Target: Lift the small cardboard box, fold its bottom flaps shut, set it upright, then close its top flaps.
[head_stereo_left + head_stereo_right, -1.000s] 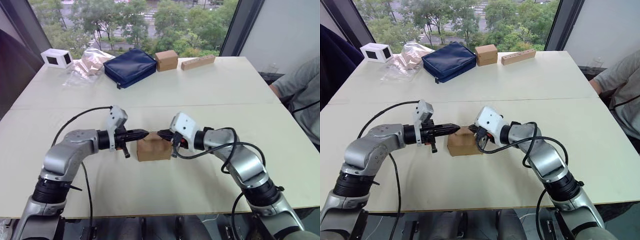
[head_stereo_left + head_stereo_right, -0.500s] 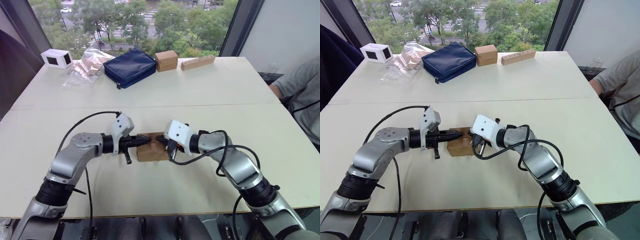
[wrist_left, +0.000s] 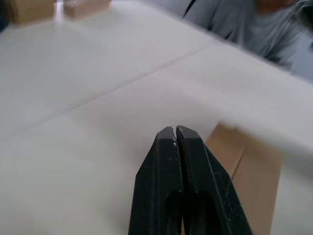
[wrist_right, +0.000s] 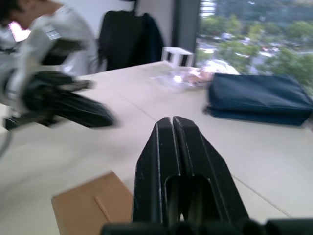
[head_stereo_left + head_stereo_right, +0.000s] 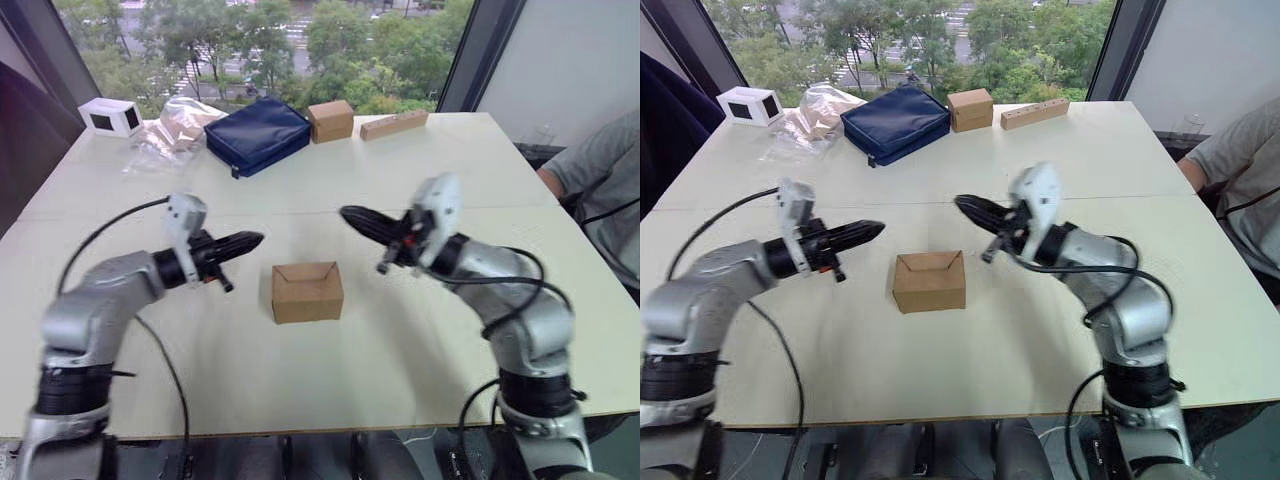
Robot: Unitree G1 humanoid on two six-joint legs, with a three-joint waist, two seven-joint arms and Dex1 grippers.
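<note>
**Box Sits Free Between Two Raised Arms**

From my remote station, I see the small cardboard box (image 5: 307,292) resting on the pale table (image 5: 430,170), its upper flaps (image 5: 306,271) folded down flat — no gripper touching it. My left gripper (image 5: 250,240) hangs above the table to the box's left, its black fingers pressed together on nothing. My right gripper (image 5: 351,214) hangs up and to the right of the box, fingers likewise pinched together and empty. Along the far edge lie a navy pouch (image 5: 260,134), a smaller brown box (image 5: 331,120) and a long tan block (image 5: 395,124).
</note>
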